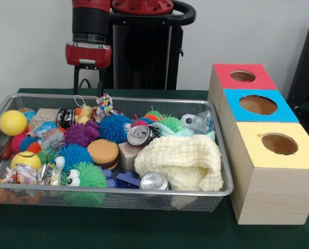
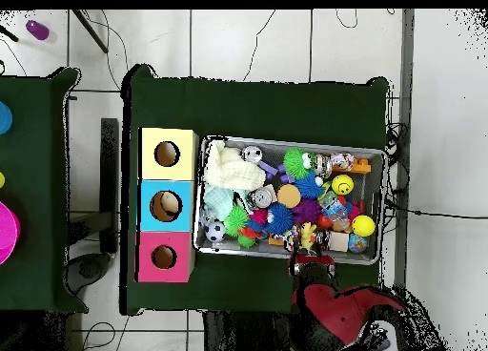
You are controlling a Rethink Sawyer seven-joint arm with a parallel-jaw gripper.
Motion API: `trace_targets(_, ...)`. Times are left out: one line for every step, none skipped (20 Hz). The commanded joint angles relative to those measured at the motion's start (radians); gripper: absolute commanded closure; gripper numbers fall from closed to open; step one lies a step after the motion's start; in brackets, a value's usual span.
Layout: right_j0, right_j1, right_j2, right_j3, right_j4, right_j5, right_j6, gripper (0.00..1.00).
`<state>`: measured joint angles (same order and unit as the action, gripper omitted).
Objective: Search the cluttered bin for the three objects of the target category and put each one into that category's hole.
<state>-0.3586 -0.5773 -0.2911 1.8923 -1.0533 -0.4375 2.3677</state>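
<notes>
The wire mesh bin point(image 1: 224, 155) lies on the green table, full of toys; it also shows in the overhead view point(image 2: 286, 141). A small yellow duck plush point(image 1: 84, 113) sits at its far edge among spiky balls, and shows in the overhead view point(image 2: 307, 236). I see no striped tiger. My gripper point(image 1: 88, 85) hangs just above the bin's far rim, right over the duck, with its black fingers point(image 1: 101, 80) spread apart and empty. In the overhead view the gripper point(image 2: 311, 262) is at the bin's robot-side edge. The red-surround hole point(image 1: 243, 75) point(image 2: 163, 257) is on the wooden box, farthest from the front camera.
The box also has a blue-surround hole point(image 1: 258, 105) and a yellow-surround hole point(image 1: 279, 143). In the bin lie a cream knitted cloth point(image 1: 177, 161), blue, purple and green spiky balls point(image 1: 114, 127), two cans point(image 1: 140, 135), a yellow ball point(image 1: 12, 123) and a toy burger point(image 1: 103, 153).
</notes>
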Motion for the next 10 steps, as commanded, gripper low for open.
trace_targets(-0.015,0.029,0.05,-0.103,-0.014,-0.086,-0.067,0.0)
trace_targets(-0.016,0.03,0.05,-0.104,-0.013,-0.088,-0.069,0.0)
trace_targets(-0.018,0.032,0.051,-0.107,-0.016,-0.089,-0.07,0.0)
trace_targets(-0.019,0.033,0.051,-0.108,-0.016,-0.092,-0.072,0.0)
trace_targets(-0.021,0.032,0.054,-0.111,-0.022,-0.09,-0.068,0.0)
trace_targets(-0.022,0.032,0.056,-0.113,-0.025,-0.089,-0.066,0.0)
trace_targets(-0.023,0.033,0.058,-0.115,-0.027,-0.088,-0.065,0.0)
trace_targets(-0.023,0.032,0.059,-0.116,-0.03,-0.084,-0.062,0.0)
trace_targets(-0.022,0.032,0.059,-0.117,-0.029,-0.084,-0.062,0.0)
trace_targets(-0.021,0.033,0.058,-0.117,-0.028,-0.083,-0.063,0.0)
